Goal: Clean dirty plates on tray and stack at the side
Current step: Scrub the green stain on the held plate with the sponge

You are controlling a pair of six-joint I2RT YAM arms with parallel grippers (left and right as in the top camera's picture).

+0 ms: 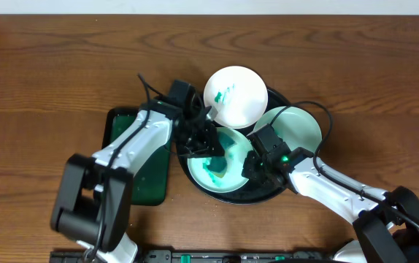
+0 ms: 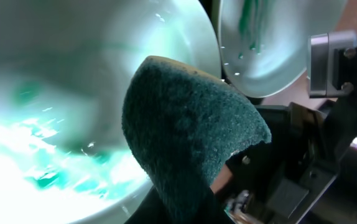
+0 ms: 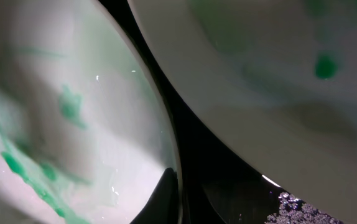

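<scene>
The round black tray (image 1: 195,181) holds three white plates. The far plate (image 1: 235,95) has a small teal smear. The right plate (image 1: 297,126) looks pale green. The near plate (image 1: 228,169) is smeared with wet teal. My left gripper (image 1: 204,143) is shut on a dark green sponge (image 2: 188,130), which is pressed against the inside of the near plate (image 2: 48,124). My right gripper (image 1: 256,165) is shut on that plate's right rim, with one finger (image 3: 166,193) inside the rim of the near plate (image 3: 60,112). The right plate (image 3: 278,74) is close beside it.
A dark green rectangular tray (image 1: 138,183) lies just left of the round tray, under my left arm. Wooden table all round. The right plate (image 2: 259,43) and my right gripper's body (image 2: 331,62) crowd the left wrist view.
</scene>
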